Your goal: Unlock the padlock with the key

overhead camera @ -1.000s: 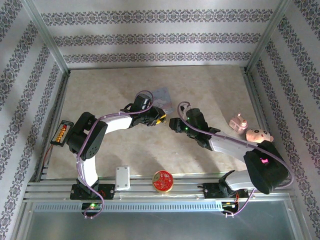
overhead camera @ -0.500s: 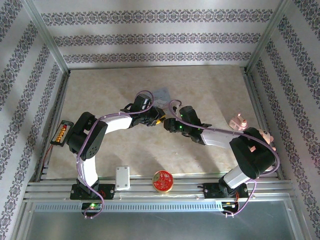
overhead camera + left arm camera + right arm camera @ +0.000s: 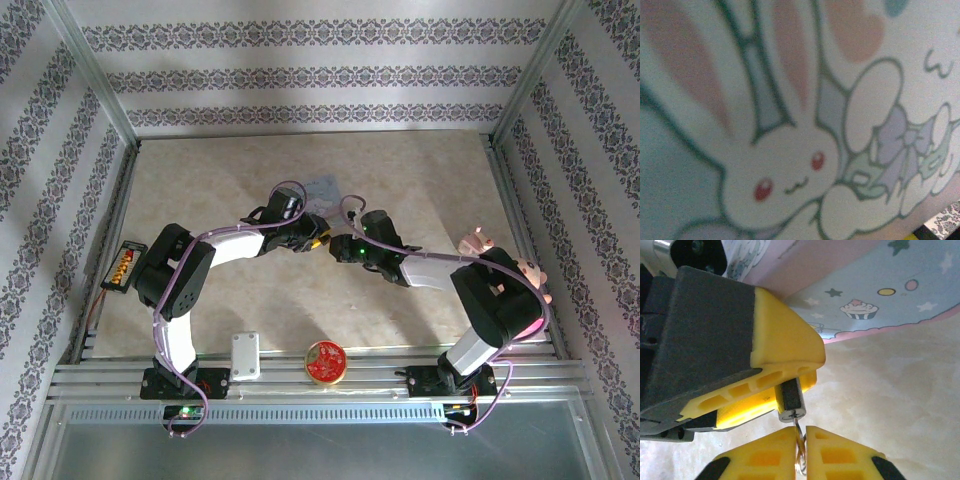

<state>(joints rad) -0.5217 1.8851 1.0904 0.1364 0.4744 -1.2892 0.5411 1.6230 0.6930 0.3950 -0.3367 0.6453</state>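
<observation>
Far left of the overhead frame: a small black holder with orange cells [image 3: 121, 266], well apart from the work. Lower centre-left, by the bottom rail: a white box [image 3: 245, 356] and a red round tin [image 3: 325, 362]. Centre of that frame: left gripper [image 3: 315, 238] and right gripper [image 3: 338, 246] tip to tip, just below a pale blue cartoon tin [image 3: 326, 187] on the table [image 3: 430, 170]. Far right: pink toys [image 3: 478, 243], right beside the right arm, one partly hidden by it.

Left wrist view: close up on the cartoon tin's rabbit print.

Right wrist view, upper left to centre: yellow fingers [image 3: 785, 335] of the left gripper pinched narrow on the padlock [image 3: 789, 399], its dark grey body poking out toward lower centre. Shackle hidden between those fingers. Bottom centre: the right gripper's own fingers nearly together, pinching the key [image 3: 798, 429], its ring between them. Key tip touching the keyhole face and seemingly just entering; depth impossible to tell.

Progress, as a judgement: both grasps made, padlock lifted and steadied, key lined up and meeting the lock. Left to do: seat the key fully, twist it, free the shackle. No sign of the lock opening yet, so probably past halfway but short of the decisive turn.
</observation>
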